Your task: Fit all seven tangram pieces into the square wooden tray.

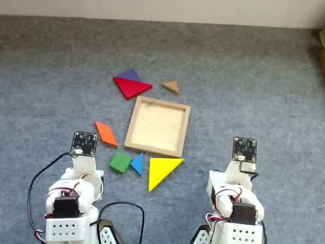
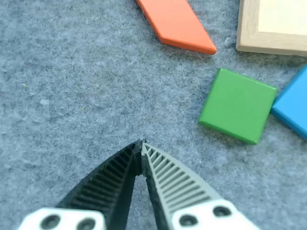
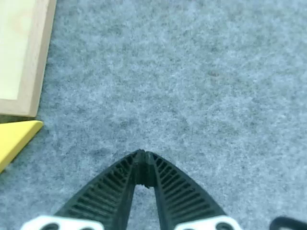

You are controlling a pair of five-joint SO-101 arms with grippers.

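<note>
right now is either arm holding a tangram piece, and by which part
Nothing is held: the left end effector and the right end effector are both shut with nothing between them, above the carpet.

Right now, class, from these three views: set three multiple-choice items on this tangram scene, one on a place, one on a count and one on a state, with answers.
1. The blue triangle lies:
A. inside the wooden tray
B. between the green square and the yellow triangle
C. on top of the yellow triangle

2. How many pieces lie inside the wooden tray?
A. none
B. three
C. seven

3. The left end effector is:
A. wide open
B. shut and empty
C. shut on the green square

Answers:
1 B, it sits between those two pieces.
2 A, all seven lie on the carpet around it.
3 B, its tips meet over bare carpet.
</note>
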